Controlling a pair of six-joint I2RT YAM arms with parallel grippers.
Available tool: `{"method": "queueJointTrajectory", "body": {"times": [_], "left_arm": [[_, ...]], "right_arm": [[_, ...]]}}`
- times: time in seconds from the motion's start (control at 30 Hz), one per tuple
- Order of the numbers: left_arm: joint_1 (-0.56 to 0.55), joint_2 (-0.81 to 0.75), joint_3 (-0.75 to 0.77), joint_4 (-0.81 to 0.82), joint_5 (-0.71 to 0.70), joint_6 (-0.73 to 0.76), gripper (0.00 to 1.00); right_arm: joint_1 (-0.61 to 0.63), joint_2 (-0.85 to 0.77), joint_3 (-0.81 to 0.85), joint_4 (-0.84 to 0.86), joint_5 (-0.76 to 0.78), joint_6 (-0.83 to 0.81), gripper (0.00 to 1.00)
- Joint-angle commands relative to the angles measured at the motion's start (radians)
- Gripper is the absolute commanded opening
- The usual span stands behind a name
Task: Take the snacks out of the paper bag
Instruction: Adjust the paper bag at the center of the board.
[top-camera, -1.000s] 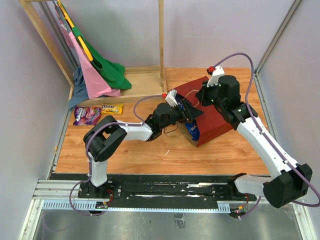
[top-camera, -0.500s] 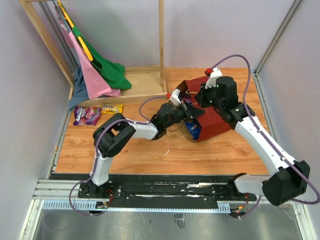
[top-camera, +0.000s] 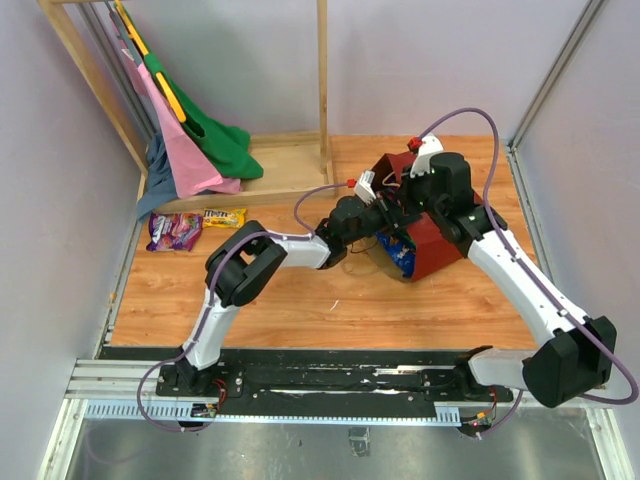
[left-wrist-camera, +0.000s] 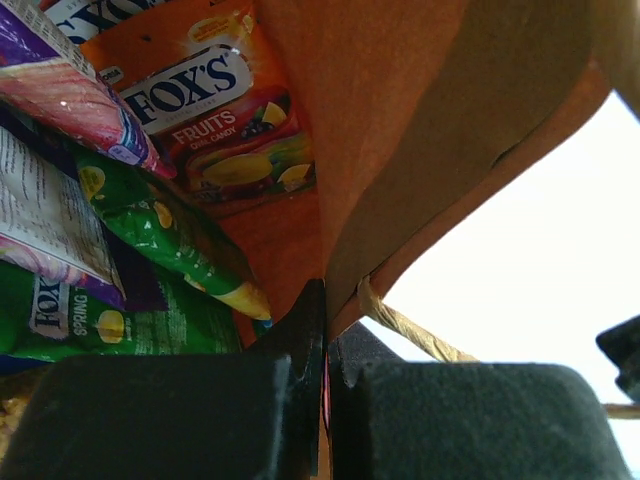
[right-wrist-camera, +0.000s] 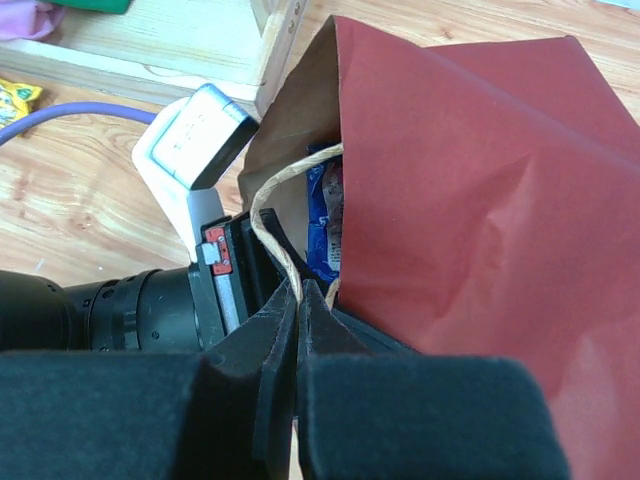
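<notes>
The dark red paper bag (top-camera: 432, 243) lies tilted at centre right, mouth toward the left, with a blue chip bag (top-camera: 398, 252) showing inside. My left gripper (top-camera: 386, 216) is in the mouth, shut on the bag's wall (left-wrist-camera: 420, 130). Beyond its jaws lie an orange Fox's packet (left-wrist-camera: 215, 110), a green packet (left-wrist-camera: 165, 225) and a purple-pink one (left-wrist-camera: 60, 90). My right gripper (right-wrist-camera: 300, 300) is shut on the bag's string handle (right-wrist-camera: 265, 215) at the mouth of the bag (right-wrist-camera: 470, 170). A purple packet (top-camera: 173, 230) and a yellow packet (top-camera: 224, 216) lie on the table at left.
A wooden rack (top-camera: 322, 90) stands at the back left with pink and green garments (top-camera: 190, 140) hanging over its base. Grey walls close in both sides. The left arm's wrist camera (right-wrist-camera: 195, 125) sits close beside the bag's mouth.
My left gripper reached further right into the bag's mouth and closed on its wall. The bag shifted right and its mouth rose, with the right gripper still on the handle.
</notes>
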Motion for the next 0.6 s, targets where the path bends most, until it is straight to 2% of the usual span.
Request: {"method": "queueJointTrajectory", "body": {"times": [0.0,0.27,0.43,0.47,0.57], "left_arm": [[0.016,0.083,0.109,-0.032,0.059,-0.014,0.01],[0.023,0.229,0.347,-0.111,0.101,-0.037,0.01],[0.023,0.231,0.357,-0.112,0.106,-0.031,0.01],[0.025,0.217,0.344,-0.11,0.107,-0.023,0.04],[0.029,0.158,0.275,-0.086,0.123,0.005,0.39]], "right_arm": [[-0.051,0.029,0.022,-0.002,0.019,-0.058,0.01],[-0.148,0.08,0.078,-0.007,-0.043,-0.072,0.01],[-0.158,0.098,0.092,-0.023,-0.084,-0.073,0.01],[-0.158,0.096,0.091,-0.023,-0.091,-0.073,0.01],[-0.157,0.086,0.098,-0.023,-0.101,-0.07,0.01]]}}
